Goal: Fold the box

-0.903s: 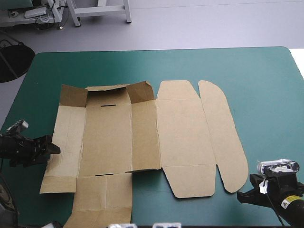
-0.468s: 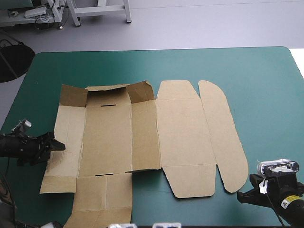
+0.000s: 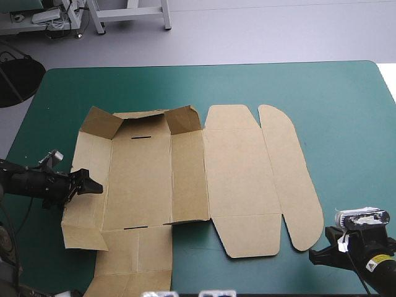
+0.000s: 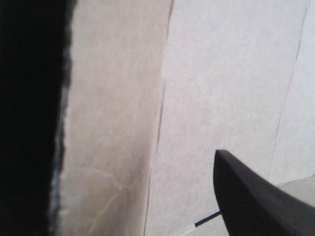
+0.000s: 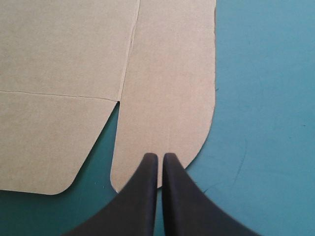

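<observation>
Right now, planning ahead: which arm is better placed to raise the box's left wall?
Left: left gripper is at that wall of the box; right gripper sits by the opposite flap.

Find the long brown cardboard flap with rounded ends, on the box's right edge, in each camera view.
High view: the long rounded brown flap, the box's rightmost panel, flat on the teal-green cover.
Left wrist view: not in it.
Right wrist view: directly ahead of the right gripper, rounded end nearest its tips.
Shared landmark: the notch beside the flap's near end.
</observation>
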You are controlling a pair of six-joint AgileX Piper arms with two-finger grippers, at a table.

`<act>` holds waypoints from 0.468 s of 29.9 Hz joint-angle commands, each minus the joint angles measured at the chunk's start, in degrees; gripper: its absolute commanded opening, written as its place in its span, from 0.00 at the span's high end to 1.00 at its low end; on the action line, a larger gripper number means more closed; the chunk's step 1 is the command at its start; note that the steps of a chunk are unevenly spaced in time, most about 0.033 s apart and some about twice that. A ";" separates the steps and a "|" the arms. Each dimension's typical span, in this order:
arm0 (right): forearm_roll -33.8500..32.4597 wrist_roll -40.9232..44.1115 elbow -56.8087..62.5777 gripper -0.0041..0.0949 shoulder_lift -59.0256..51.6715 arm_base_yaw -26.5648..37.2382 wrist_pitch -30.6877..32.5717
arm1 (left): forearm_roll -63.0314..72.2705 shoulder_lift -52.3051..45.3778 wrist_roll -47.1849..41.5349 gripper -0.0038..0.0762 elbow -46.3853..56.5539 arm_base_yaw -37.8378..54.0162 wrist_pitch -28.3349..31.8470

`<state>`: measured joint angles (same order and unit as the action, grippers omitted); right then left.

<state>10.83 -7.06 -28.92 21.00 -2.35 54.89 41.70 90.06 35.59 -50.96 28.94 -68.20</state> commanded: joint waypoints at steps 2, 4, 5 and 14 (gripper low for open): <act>0.43 -0.49 -1.51 0.94 0.37 -0.37 -3.09 | -0.07 -1.76 3.67 0.42 -1.01 -2.59 -2.44; 0.43 -0.49 -1.51 0.94 0.37 -0.37 -3.09 | -0.45 -1.76 3.93 0.48 -1.01 -3.07 -1.50; 0.43 -0.49 -1.51 0.94 0.37 -0.37 -3.09 | -0.60 -1.76 4.16 0.52 -1.01 -3.20 -0.90; 0.43 -0.49 -1.51 0.94 0.37 -0.37 -3.09 | -0.73 -1.76 6.30 0.96 -1.01 -3.20 -0.65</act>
<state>10.83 -7.06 -28.92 21.00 -2.35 54.89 38.73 90.06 41.28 -50.96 26.11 -67.50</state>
